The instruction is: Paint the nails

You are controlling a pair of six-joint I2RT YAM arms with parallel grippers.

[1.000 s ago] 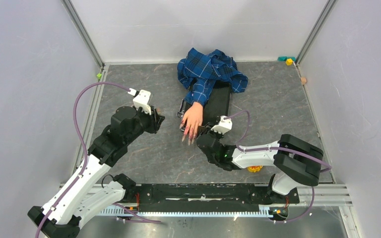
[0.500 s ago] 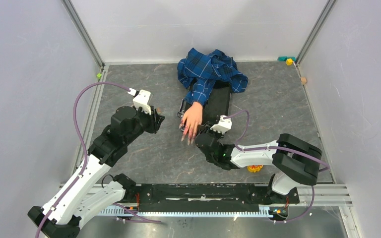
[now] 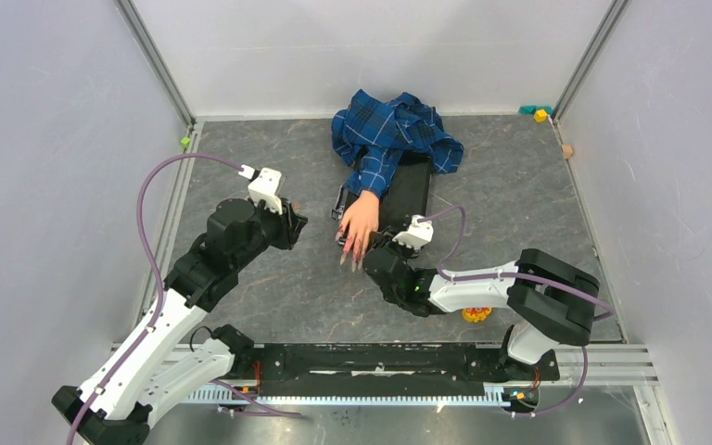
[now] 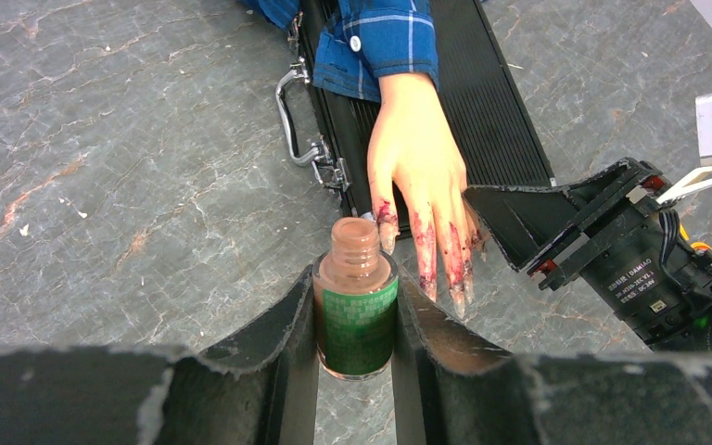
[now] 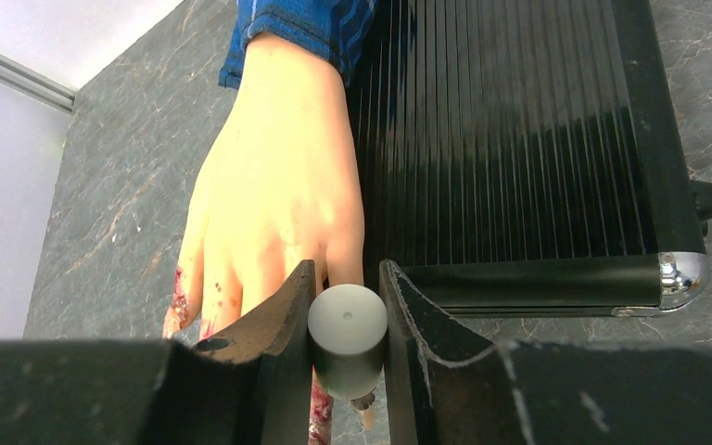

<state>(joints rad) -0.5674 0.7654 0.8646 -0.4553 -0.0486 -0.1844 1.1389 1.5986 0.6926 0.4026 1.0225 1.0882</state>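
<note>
The left end effector (image 4: 354, 280) is clamped on an uncapped polish bottle (image 4: 356, 324) with a green label, held upright just short of the fingertips of a mannequin hand (image 4: 417, 167). The right end effector (image 5: 347, 287) is closed around a round grey brush cap (image 5: 348, 320), poised directly over the fingers; the brush beneath it is mostly hidden. The nails (image 4: 428, 283), long and pointed, sit at the ends of those fingers between the two end effectors, streaked with dark red, and smears spread onto the finger skin as well. The hand lies palm down along the left edge of a black ribbed case (image 4: 491, 102) with chrome latches, its fingers reaching past the case's near end above the grey marbled counter (image 4: 130, 167). A blue plaid sleeve (image 4: 380, 42) covers the wrist and bunches at the far end of the case.
</note>
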